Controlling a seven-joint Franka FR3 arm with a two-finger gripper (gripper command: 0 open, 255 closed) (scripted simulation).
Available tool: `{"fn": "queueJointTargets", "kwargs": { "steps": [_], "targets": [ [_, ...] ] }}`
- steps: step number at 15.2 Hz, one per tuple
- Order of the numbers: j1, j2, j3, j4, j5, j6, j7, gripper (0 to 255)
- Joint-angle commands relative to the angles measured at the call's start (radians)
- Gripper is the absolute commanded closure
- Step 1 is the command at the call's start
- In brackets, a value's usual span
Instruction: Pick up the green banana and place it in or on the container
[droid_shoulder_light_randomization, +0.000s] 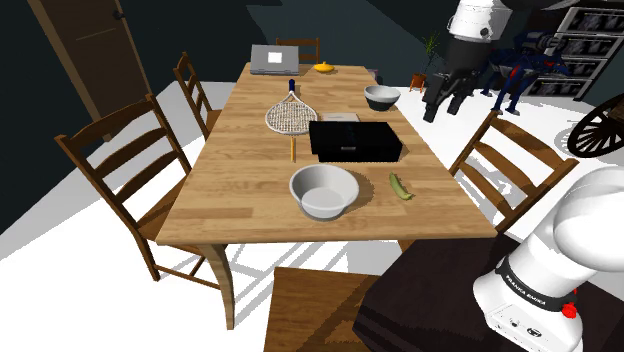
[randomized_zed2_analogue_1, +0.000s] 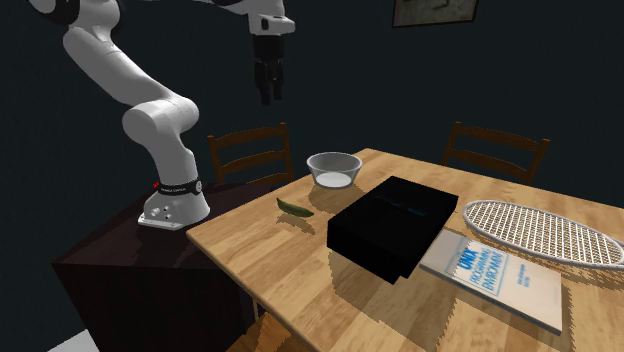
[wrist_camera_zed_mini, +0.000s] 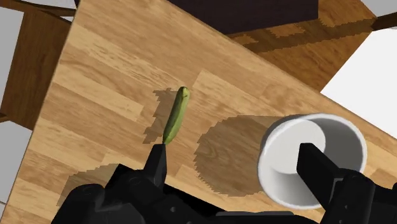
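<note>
High above the table, to one side of the pale grey bowl (droid_shoulder_light_randomization: 325, 207), the Franka arm's black gripper (randomized_zed2_analogue_1: 270, 88) hangs with its fingers spread apart, holding nothing. The green banana (droid_shoulder_light_randomization: 400, 186) lies flat on the wooden table (droid_shoulder_light_randomization: 240, 190) near the bowl but not touching it, on the side towards the stand. No part of the task appears done. The descent, the grasp, the lift and the drop into the bowl, the likeliest container, are all yet to come.
</note>
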Motion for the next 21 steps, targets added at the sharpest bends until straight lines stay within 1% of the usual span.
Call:
{"fn": "queueJointTargets", "kwargs": {
  "steps": [1, 6, 11, 16, 20, 21],
  "targets": [
    [-0.011, 0.035, -0.001, -0.045, 0.004, 0.074, 0.019, 0],
    [-0.042, 0.14, -0.018, -0.128, 0.007, 0.24, 0.048, 0],
    [-0.07, 0.28, -0.037, -0.182, 0.014, 0.414, 0.074, 0],
    [-0.093, 0.454, -0.06, -0.204, 0.03, 0.589, 0.091, 0],
    [-0.105, 0.612, -0.08, -0.198, 0.059, 0.724, 0.093, 0],
    [-0.106, 0.623, -0.081, -0.197, 0.062, 0.733, 0.092, 0]
  ]
}}
